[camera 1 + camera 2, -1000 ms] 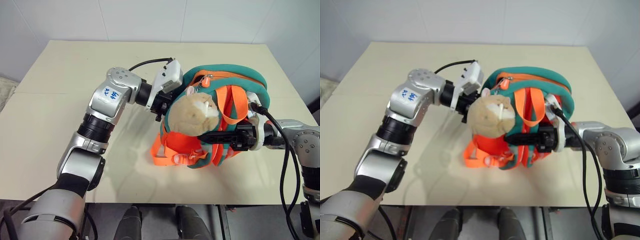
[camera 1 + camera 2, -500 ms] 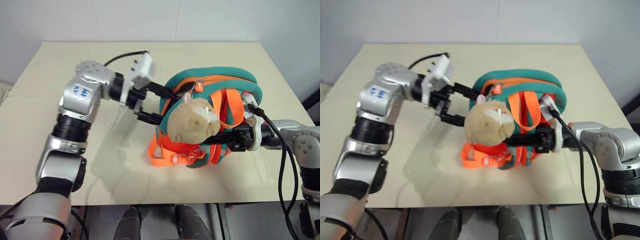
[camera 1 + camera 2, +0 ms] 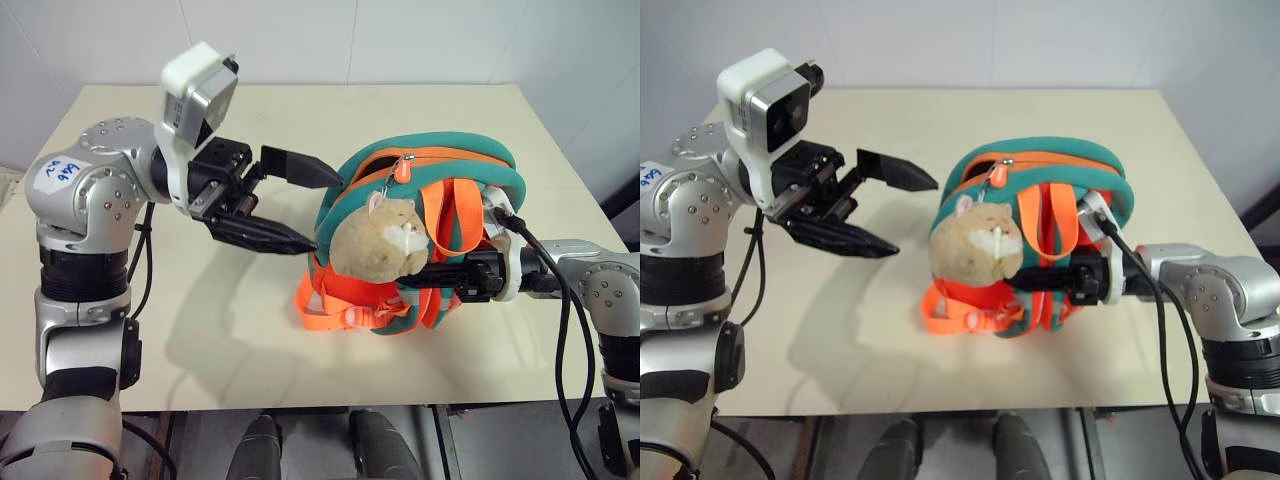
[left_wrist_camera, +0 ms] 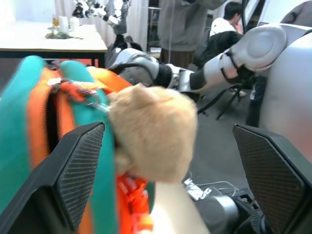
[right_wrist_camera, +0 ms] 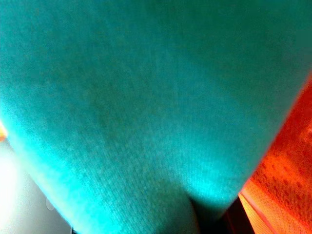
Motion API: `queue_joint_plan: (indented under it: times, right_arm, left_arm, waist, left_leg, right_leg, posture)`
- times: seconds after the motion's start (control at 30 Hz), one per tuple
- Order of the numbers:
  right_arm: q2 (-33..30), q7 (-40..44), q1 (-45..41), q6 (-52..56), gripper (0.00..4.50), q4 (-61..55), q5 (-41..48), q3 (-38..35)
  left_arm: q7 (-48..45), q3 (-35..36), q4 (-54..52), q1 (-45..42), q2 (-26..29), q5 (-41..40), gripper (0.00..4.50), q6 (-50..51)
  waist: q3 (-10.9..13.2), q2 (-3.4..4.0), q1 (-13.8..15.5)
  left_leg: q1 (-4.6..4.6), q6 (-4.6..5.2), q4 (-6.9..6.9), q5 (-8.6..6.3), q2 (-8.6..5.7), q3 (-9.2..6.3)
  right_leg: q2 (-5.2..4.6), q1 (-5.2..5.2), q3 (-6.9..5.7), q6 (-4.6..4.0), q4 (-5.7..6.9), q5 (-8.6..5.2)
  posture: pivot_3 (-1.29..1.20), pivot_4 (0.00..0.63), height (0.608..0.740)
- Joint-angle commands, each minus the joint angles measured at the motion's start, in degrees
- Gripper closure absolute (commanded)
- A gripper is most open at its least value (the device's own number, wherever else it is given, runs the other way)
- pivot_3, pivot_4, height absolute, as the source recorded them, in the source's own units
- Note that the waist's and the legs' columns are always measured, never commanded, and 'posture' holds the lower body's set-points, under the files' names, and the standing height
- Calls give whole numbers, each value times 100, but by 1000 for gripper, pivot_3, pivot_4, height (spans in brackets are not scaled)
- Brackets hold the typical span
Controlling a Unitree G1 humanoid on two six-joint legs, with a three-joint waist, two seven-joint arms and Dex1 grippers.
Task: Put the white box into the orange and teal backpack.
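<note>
The orange and teal backpack (image 3: pixel 430 170) stands upright at the middle of the table, and its tan plush charm (image 3: pixel 375 240) hangs on the near side. My right gripper (image 3: pixel 425 277) reaches in from the right and is shut on the backpack's lower front among the orange straps. In the right wrist view, teal fabric (image 5: pixel 146 97) lies close in front. My left gripper (image 3: pixel 322 212) hovers just left of the backpack, level and pointing at it, open wide with nothing between its fingers (image 4: pixel 78 170). The white box is hidden.
The beige table (image 3: pixel 200 330) has bare surface to the left and behind the backpack. A black cable (image 3: pixel 570 330) loops off my right wrist. Its front edge runs close below the backpack. People stand in the background of the left wrist view (image 4: pixel 185 24).
My left gripper has drawn back from the backpack's side, moving left and up, and has opened wide. The plush charm has swung slightly. The right gripper has kept still.
</note>
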Motion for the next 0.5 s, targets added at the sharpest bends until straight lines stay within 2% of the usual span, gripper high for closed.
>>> queue_joint_plan:
  times: [0.03,0.27,0.43,0.5]
  right_arm:
    - [28,43,-44,-42,4500,-7,-6,24]
    - [164,4,-119,-73,4500,6,-41,91]
    - [157,-3,-122,-71,4500,-1,-28,84]
    - [154,-21,-115,-63,4500,-10,-21,72]
  left_arm:
    - [305,-10,-311,52,-93,-213,21,72]
    - [795,-842,-256,138,-475,851,21,-1047]
    - [966,-1087,-311,103,-569,1190,21,-1462]
    - [1091,-974,-319,119,-687,1065,412,-1429]
  waist:
    - [0,0,7]
    - [0,0,3]
    - [0,0,26]
    - [0,0,41]
  left_leg:
    - [0,0,1,0,0,-1]
    - [1,0,8,0,-2,1]
    - [2,0,7,0,-2,1]
    - [1,0,10,0,-3,1]
  right_leg:
    - [0,0,0,0,1,0]
    - [0,6,1,0,-3,3]
    - [0,7,1,0,-5,3]
    - [-1,9,1,2,-7,4]
  posture:
    - [0,150,740]
    - [0,150,740]
    - [0,150,740]
    - [0,150,740]
